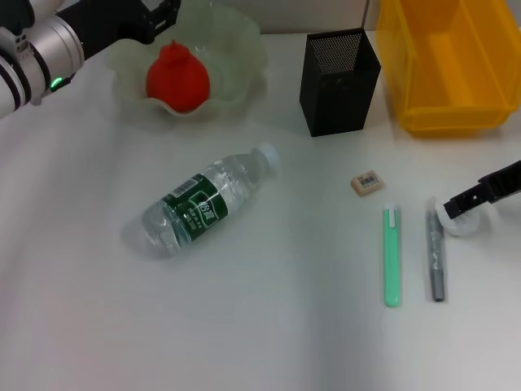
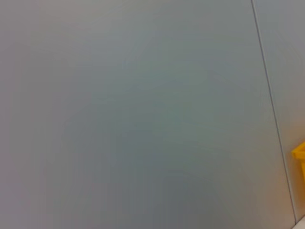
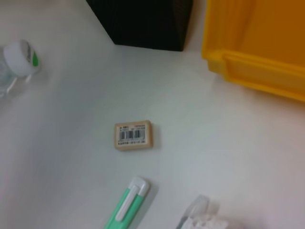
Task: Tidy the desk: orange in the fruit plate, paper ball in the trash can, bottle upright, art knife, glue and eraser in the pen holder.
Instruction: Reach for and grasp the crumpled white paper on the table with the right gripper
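The orange (image 1: 177, 77) sits inside the fruit plate (image 1: 244, 49) at the back left. My left gripper (image 1: 157, 19) hovers just behind and above it. The bottle (image 1: 199, 204) lies on its side mid-table, cap (image 3: 20, 57) pointing toward the pen holder (image 1: 338, 81). The eraser (image 1: 367, 182) (image 3: 134, 135) lies flat in front of the pen holder. Nearer the front lie the green art knife (image 1: 392, 257) (image 3: 125, 210) and the grey glue (image 1: 436, 257), side by side. My right gripper (image 1: 472, 201) reaches in from the right edge, over the paper ball (image 1: 464, 221) (image 3: 209, 222).
The yellow trash can (image 1: 448, 65) (image 3: 257, 43) stands at the back right, beside the pen holder. The left wrist view shows only a pale wall and a yellow corner (image 2: 300, 152).
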Robot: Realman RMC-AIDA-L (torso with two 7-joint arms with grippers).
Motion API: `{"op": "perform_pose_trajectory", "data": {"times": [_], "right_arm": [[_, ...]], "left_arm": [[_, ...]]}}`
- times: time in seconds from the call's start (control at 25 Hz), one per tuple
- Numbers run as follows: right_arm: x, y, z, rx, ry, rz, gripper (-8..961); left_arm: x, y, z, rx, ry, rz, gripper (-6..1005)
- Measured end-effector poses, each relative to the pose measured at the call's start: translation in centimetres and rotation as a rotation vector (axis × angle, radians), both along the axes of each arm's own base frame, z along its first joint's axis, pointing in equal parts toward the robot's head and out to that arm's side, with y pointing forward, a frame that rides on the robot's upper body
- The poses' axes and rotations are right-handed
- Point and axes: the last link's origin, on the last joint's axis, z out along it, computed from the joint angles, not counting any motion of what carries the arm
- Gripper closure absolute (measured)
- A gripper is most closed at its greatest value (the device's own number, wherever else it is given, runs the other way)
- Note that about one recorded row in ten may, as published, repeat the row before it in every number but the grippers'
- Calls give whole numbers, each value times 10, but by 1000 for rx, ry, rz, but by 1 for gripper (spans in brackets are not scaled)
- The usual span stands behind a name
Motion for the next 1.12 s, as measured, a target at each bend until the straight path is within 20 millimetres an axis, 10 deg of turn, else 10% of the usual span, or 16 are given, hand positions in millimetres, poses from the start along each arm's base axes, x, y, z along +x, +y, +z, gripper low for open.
{"op": "perform_pose_trajectory", "data": {"times": [1.12], "right_arm": [[2,8,-12,-33,6,-7,285]], "left_arm": [[-4,-1,6,22,-8,10,374]]}}
